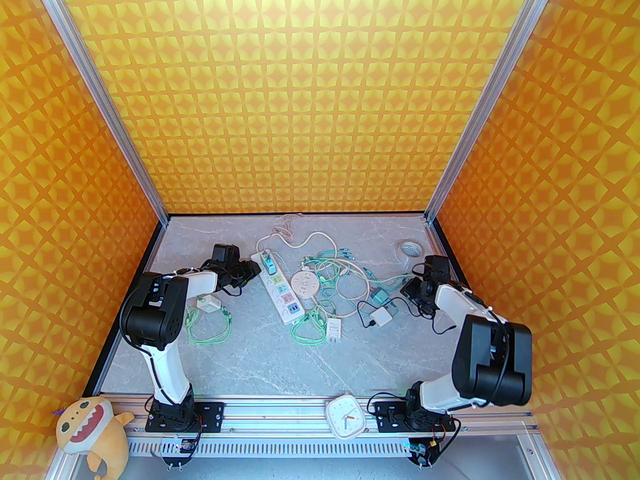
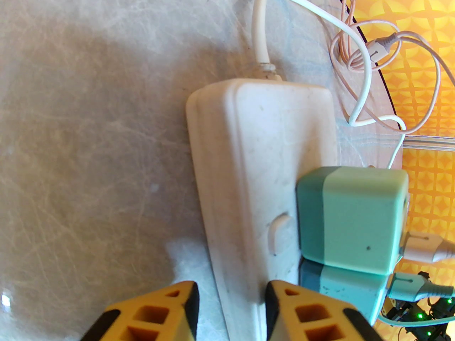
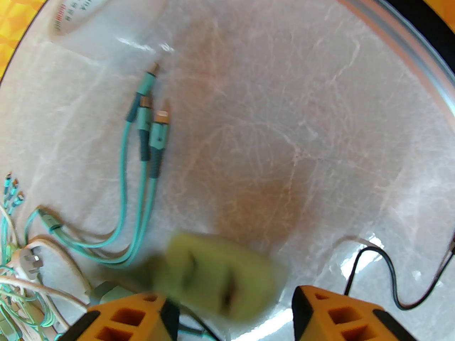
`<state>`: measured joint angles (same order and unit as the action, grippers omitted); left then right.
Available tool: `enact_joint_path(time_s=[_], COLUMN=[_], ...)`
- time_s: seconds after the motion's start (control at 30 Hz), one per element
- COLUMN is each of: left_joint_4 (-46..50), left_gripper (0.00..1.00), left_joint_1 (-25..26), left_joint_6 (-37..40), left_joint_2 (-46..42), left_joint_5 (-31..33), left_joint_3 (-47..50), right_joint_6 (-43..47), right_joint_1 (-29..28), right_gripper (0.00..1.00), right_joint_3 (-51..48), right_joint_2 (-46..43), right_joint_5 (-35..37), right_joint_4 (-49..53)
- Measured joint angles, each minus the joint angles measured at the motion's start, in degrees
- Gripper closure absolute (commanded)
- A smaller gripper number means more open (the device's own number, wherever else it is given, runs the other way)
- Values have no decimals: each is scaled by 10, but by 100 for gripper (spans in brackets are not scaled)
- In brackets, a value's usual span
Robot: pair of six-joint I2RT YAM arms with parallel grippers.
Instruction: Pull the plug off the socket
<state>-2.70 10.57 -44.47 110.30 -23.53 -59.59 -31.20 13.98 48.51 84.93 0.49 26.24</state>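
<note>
The left gripper point(image 2: 231, 291) holds its fingers a little apart, astride the long edge of the white power strip point(image 2: 256, 137); whether they pinch it cannot be told. The teal plug point(image 2: 352, 218) sits plugged into the strip just ahead of that gripper's right finger. The right gripper point(image 3: 231, 297) is spread, with a blurred green plug point(image 3: 217, 272) between its fingers, close to the left one and apart from the right.
</note>
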Motion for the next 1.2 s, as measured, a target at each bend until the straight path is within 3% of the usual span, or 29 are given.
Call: enact_joint_path(time_s=[0.43,0.6,0.77,0.93,1.2], left_joint_4=[0,3,20,37,20], left_gripper=[63,60,59,58,58], left_joint_1=[0,0,1,1,-7], left_joint_6=[0,1,11,26,34], left_joint_2=[0,-2,-25,-49,-62], left_joint_5=[0,3,22,41,49], left_joint_3=[0,0,18,26,25], right_joint_6=[10,26,45,64,93], right_joint_1=[-3,-43,-133,-258,-440], right_gripper=[38,33,33,33,36], right_joint_3=[6,7,7,16,99], right_joint_2=[-44,-82,-98,-108,-54], right_joint_5=[-8,-18,-45,-56,-18], right_joint_4=[36,37,22,-5,-49])
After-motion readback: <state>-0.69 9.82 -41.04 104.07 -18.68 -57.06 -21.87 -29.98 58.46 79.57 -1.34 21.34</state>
